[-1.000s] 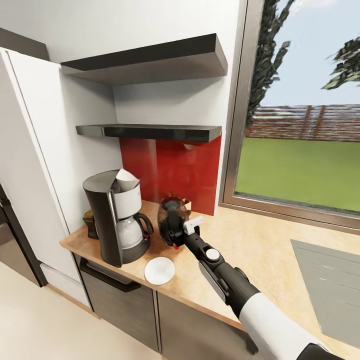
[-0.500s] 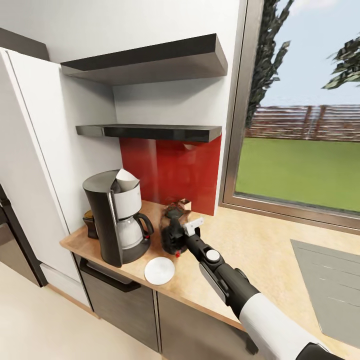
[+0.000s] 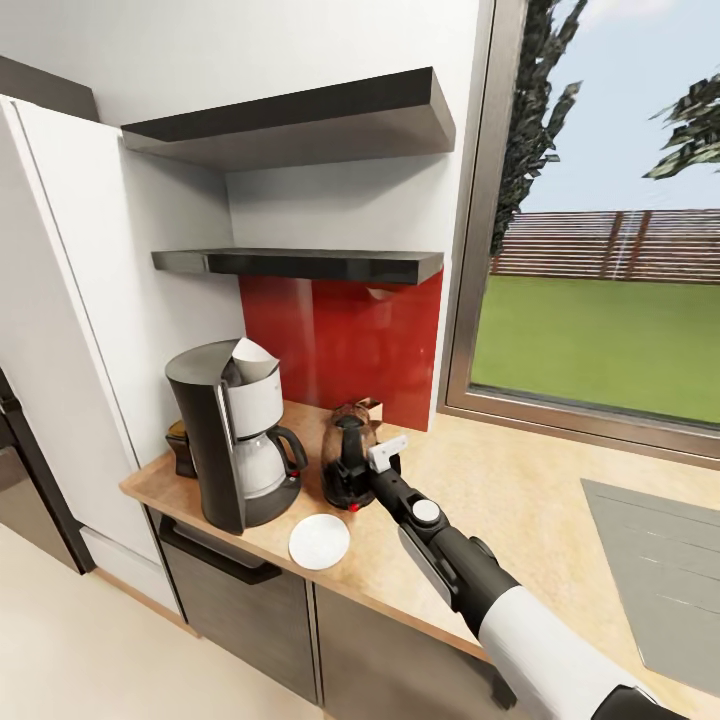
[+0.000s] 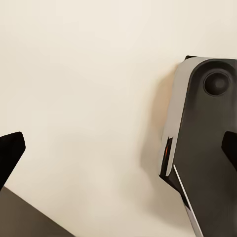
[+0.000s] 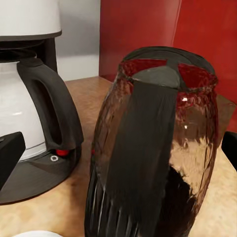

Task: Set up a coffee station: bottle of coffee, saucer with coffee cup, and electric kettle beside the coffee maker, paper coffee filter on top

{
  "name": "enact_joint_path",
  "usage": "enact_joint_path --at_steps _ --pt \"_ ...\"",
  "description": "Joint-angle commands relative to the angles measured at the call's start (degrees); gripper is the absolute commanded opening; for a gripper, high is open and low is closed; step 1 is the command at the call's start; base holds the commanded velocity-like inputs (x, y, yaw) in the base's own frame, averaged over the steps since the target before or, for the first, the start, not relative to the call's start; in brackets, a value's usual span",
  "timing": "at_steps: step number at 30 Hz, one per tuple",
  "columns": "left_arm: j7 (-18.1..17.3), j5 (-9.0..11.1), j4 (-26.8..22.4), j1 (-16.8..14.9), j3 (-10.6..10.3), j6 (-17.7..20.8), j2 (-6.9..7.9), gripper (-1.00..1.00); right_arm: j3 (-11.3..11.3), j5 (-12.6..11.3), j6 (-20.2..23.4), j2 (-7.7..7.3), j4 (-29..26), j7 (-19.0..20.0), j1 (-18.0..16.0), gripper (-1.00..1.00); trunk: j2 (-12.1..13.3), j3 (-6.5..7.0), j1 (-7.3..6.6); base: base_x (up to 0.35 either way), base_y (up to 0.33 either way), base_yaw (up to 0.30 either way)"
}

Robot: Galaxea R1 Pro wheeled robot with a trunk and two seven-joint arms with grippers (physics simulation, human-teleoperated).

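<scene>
The dark, translucent electric kettle (image 3: pixel 348 455) stands upright on the wooden countertop (image 3: pixel 500 500), just right of the black and white coffee maker (image 3: pixel 235 440). A white paper filter (image 3: pixel 252 352) sticks up from the maker's top. My right gripper (image 3: pixel 372 472) is at the kettle's near side, open, with its fingertips (image 5: pixel 10 153) spread wider than the kettle (image 5: pixel 153 148). A white saucer (image 3: pixel 319 541) lies in front of both. A brown coffee bottle (image 3: pixel 181 445) sits behind the maker at the wall. My left gripper (image 4: pixel 118 153) hangs open over pale floor.
Two dark shelves (image 3: pixel 300 262) hang above a red backsplash (image 3: pixel 340 340). A small brownish object (image 3: pixel 371 405) peeks out behind the kettle. A grey sink drainboard lies at the right, a window (image 3: pixel 600 250) behind it. A white tall cabinet (image 3: pixel 70 330) stands left.
The kettle, held tilted above the counter a second ago, has come down and now stands upright on it. The right arm has barely shifted.
</scene>
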Motion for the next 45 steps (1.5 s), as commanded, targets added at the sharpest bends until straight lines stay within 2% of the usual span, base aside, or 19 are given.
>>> enact_joint_path --at_steps 1,17,34,45 --pt "0.0 -0.6 0.0 0.0 0.5 -0.2 -0.02 1.00 0.1 -0.6 -0.2 -0.01 0.1 0.2 0.0 1.00 0.0 0.00 0.02 0.000 0.000 0.000" --pt "0.0 -0.6 0.0 0.0 0.7 -0.2 -0.02 1.00 0.1 -0.6 -0.2 -0.01 0.1 0.2 0.0 1.00 0.0 0.00 0.02 -0.009 0.000 0.000" --pt "0.0 -0.6 0.0 0.0 0.7 -0.2 -0.02 1.00 0.1 -0.6 -0.2 -0.01 0.0 0.2 0.0 1.00 0.0 0.00 0.02 -0.280 -0.099 0.000" --pt "0.0 -0.6 0.0 0.0 0.6 -0.2 -0.02 1.00 0.1 -0.6 -0.2 -0.01 0.0 0.2 0.0 1.00 0.0 0.00 0.02 -0.042 -0.028 0.000"
